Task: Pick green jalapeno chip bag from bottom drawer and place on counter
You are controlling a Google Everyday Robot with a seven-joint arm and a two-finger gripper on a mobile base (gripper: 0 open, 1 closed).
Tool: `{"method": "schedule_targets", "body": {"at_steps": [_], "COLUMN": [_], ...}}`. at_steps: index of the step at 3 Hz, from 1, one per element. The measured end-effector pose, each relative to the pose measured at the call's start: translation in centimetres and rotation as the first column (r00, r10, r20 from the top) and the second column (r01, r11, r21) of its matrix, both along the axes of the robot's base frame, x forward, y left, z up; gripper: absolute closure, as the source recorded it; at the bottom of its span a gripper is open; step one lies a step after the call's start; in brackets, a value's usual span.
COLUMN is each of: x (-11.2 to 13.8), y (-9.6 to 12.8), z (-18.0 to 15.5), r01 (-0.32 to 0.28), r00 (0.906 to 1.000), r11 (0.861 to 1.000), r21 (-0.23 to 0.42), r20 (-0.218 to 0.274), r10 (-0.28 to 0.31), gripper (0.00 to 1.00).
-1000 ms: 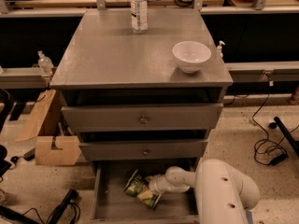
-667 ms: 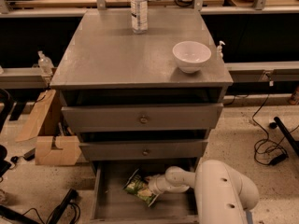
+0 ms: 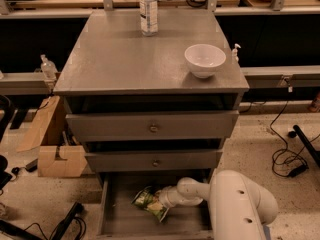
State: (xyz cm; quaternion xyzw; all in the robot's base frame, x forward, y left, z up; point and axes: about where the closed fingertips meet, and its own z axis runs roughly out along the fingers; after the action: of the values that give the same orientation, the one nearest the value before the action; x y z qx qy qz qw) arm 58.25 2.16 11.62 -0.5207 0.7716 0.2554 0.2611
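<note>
Your gripper [image 3: 164, 200] sits low in the open bottom drawer [image 3: 125, 219], right against the green jalapeno chip bag [image 3: 148, 202] lying there — whether it has hold of the bag you cannot tell — with the two upper drawers [image 3: 152, 128] just overhead, and a white bowl [image 3: 205, 60] and water bottle [image 3: 148, 9] on the desk [image 3: 125, 59].

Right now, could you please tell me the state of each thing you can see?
Bottom drawer: pulled open.
Top drawer: pushed in.
Middle drawer: pushed in.
Bag: lying in the bottom drawer.
Claw: down in the bottom drawer, at the bag.
Bowl: upright on the counter.
Bottle: standing on the counter.
</note>
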Motion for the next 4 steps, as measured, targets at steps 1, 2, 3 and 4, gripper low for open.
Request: {"method": "schedule_targets", "body": {"at_steps": [1,2,3,4], "x": [0.0,0.0,0.0,-0.6], "y": [0.0,0.0,0.0,0.2], "z": [0.2,0.2,0.2,1.2], "r01": [0.000,0.000,0.000,-0.011], "r00": [1.0000,1.0000,1.0000,0.9999], "r11": [1.000,1.000,1.000,1.000], "r21": [0.000,0.000,0.000,-0.004], "r20": [0.000,0.000,0.000,0.013], "r10": [0.000,0.000,0.000,0.011], "gripper": [1.00,1.00,1.00,1.00]}}
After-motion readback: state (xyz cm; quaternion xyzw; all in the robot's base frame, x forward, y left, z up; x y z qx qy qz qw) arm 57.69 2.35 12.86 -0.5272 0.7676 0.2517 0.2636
